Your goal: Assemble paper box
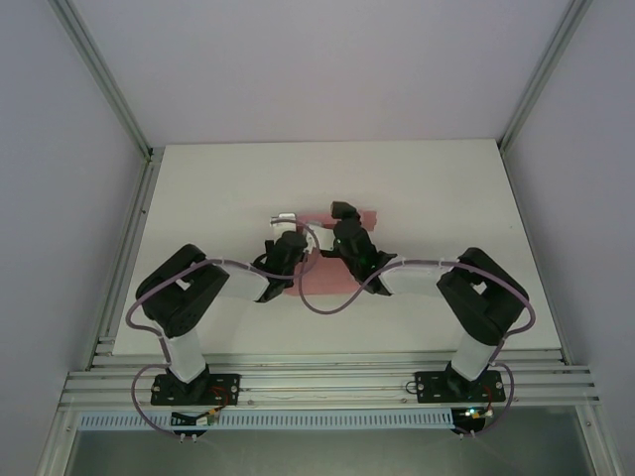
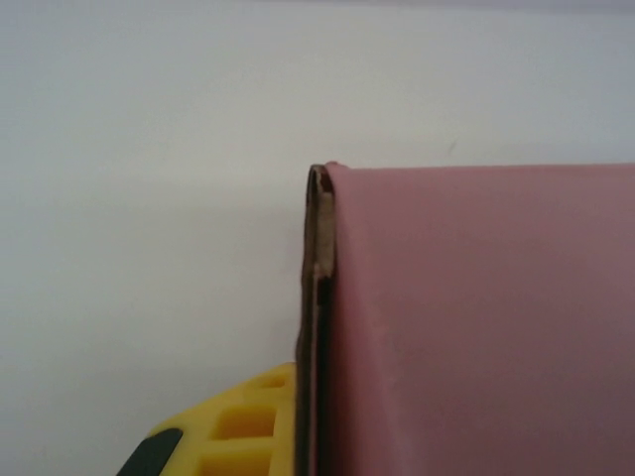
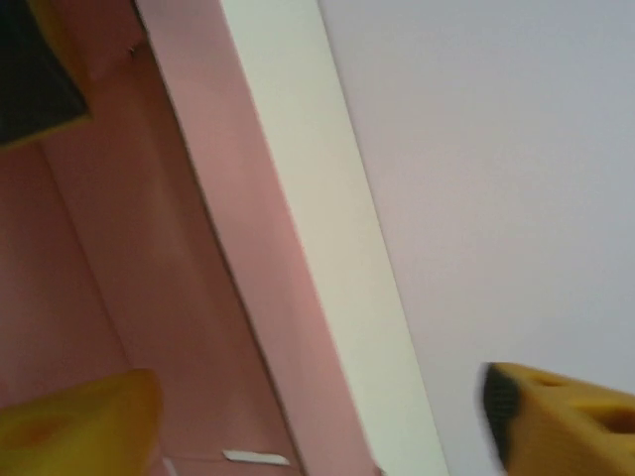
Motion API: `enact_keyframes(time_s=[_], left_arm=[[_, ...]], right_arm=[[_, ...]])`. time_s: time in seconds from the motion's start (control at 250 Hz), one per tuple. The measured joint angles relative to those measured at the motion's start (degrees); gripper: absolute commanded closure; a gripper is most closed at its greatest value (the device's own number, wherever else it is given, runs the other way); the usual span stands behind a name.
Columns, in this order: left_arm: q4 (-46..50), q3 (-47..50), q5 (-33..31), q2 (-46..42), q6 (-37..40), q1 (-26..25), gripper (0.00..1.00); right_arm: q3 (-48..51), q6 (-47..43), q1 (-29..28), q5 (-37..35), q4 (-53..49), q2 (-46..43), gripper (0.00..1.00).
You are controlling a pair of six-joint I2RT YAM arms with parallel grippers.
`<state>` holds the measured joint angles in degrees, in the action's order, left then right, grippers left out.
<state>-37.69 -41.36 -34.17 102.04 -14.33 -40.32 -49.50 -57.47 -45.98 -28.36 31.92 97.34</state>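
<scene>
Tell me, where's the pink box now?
In the top view, the paper box lies mid-table, partly under the left hand and right hand.

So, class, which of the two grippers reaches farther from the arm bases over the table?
The right gripper: it sits at the pink box's far edge, while the left gripper sits nearer the bases, by the box's left side.

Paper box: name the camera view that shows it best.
Left wrist: the paper box sits close, one pink panel and its folded edge sharp and unobstructed. Top external catches small pink patches from far off. Right wrist sees pink panels close, but blurred.
</scene>
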Motion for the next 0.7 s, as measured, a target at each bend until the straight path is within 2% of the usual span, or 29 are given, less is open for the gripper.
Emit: enact_keyframes(time_s=[0.084,0.18,0.308,0.423,0.547,0.703], left_arm=[[-0.9,0.5,0.3,-3.6,0.4,-0.1,1.0],[-0.2,1.4,1.2,-7.0,0.4,-0.1,1.0],[1.7,2.5,3.1,-9.6,0.4,0.0,1.0],[4.1,3.4,5.2,-13.1,0.2,0.1,1.0],[4.6,5.2,8.1,-17.9,0.2,0.1,1.0],[4.8,6.8,10.8,-22.1,0.4,0.1,1.0]], right_arm=[[-0.4,2.9,-0.2,1.2,-3.5,-3.8,0.0],[-1.7,12.0,1.2,3.0,-8.0,-12.5,0.0],[-6.7,26.6,6.1,9.3,-15.2,-27.0,0.0],[-10.3,35.5,9.4,12.3,-21.2,-36.4,0.0],[-15.1,38.7,9.5,13.2,-30.3,-38.1,0.0],[-18.3,38.3,9.8,13.0,-41.6,-32.2,0.0]])
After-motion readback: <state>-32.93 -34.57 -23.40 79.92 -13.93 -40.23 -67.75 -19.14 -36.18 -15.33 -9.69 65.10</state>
